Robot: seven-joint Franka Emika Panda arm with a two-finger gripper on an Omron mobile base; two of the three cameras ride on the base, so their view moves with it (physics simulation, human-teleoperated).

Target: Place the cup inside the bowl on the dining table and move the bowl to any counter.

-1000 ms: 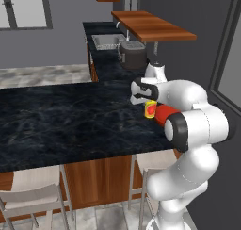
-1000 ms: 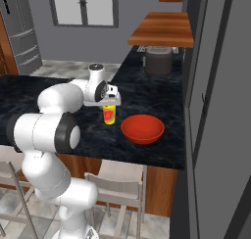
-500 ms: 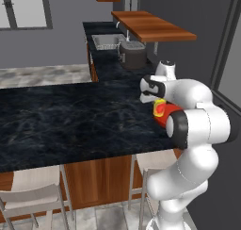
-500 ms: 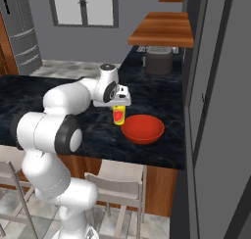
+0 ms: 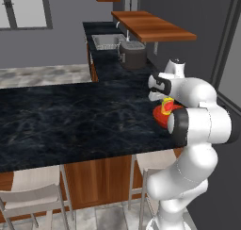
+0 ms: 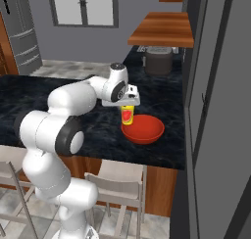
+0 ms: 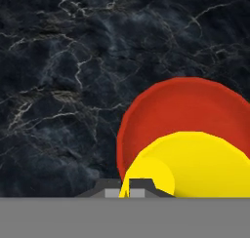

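End effector clamped on cup, frame centre, above left rim of bowl; bowl on surface.

Even, dim rendered light; soft low-resolution views, no glare or shadows.

A rendered domestic kitchen. A long black marble-veined dining table on a reddish wood base stands in the foreground, with pale stools tucked beneath its edge. Behind it runs a black stone-topped counter over reddish-brown cabinets, fitted with a sink and faucet, and carrying a dark grey round cooker pot. Wooden shelves project from the grey wall above. A steel refrigerator stands at the far left of the right base view, beside a window. The floor is pale grey tile.
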